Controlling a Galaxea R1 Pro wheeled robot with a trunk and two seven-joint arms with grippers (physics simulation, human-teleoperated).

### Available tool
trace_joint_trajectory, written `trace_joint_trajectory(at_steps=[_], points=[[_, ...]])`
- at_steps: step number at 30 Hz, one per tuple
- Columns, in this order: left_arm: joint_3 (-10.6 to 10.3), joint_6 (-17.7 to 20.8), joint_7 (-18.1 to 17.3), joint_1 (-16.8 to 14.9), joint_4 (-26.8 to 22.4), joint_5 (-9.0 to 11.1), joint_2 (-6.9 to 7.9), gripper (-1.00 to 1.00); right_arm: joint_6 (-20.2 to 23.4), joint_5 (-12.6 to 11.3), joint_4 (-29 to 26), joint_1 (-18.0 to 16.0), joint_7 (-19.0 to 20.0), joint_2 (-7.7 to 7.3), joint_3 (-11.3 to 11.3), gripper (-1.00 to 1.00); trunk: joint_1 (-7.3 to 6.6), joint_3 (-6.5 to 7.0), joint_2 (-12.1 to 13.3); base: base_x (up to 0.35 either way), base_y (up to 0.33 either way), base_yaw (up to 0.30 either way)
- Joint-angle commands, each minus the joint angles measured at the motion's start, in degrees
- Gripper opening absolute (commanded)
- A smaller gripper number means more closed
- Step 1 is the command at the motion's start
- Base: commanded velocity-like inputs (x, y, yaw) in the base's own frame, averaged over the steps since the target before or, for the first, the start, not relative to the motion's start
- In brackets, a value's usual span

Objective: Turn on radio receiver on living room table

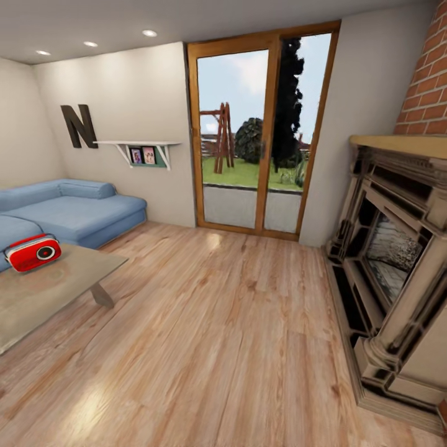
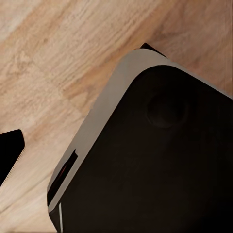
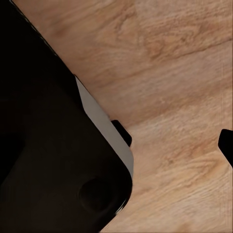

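The radio receiver (image 1: pixel 32 252), bright red with a round dark dial, lies on the far end of the low grey-taupe table (image 1: pixel 59 287) at the left of the head view. The living room has a light wood plank floor (image 1: pixel 217 335) between me and the table. In the left wrist view a dark fingertip (image 2: pixel 9 156) pokes in over the floor, beside my black, grey-edged base (image 2: pixel 155 165). The right wrist view has a dark fingertip (image 3: pixel 227 145) at its edge, also next to my base (image 3: pixel 48 145). Whether either gripper is open or shut is unclear.
A light-blue sectional sofa (image 1: pixel 74 211) stands behind the table along the left wall. The brick fireplace (image 1: pixel 391 261) with its stone surround juts out on the right. A wood-framed glass door (image 1: pixel 261 133) is straight ahead, with a shelf (image 1: pixel 143 149) and a letter N on the wall.
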Motion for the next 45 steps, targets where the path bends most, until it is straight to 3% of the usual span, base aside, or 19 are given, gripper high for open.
trace_joint_trajectory(at_steps=[1, 18, 45], points=[[0.0, 0.0, 0.0, 0.0, -0.1, 0.0, 0.0, 1.0, 0.0, 0.0, 0.0, 0.0, 0.0, -0.02, 0.0, 1.0, 0.0, -0.08, 0.0, -0.186, 0.147, 0.145], [0.1, 0.0, 0.3, 0.0, -0.5, 0.0, -0.26, 1.0, -0.1, -0.2, -0.1, 0.0, 0.0, -0.03, 0.0, 1.0, 0.0, -0.2, 0.0, 0.005, 0.022, 0.015], [0.1, 0.1, 0.2, 0.0, -0.7, 0.0, -0.16, 1.0, -0.1, -0.2, 0.0, 0.0, 0.0, -0.12, 0.0, 1.0, 0.0, -0.2, 0.0, 0.33, 0.001, 0.0]])
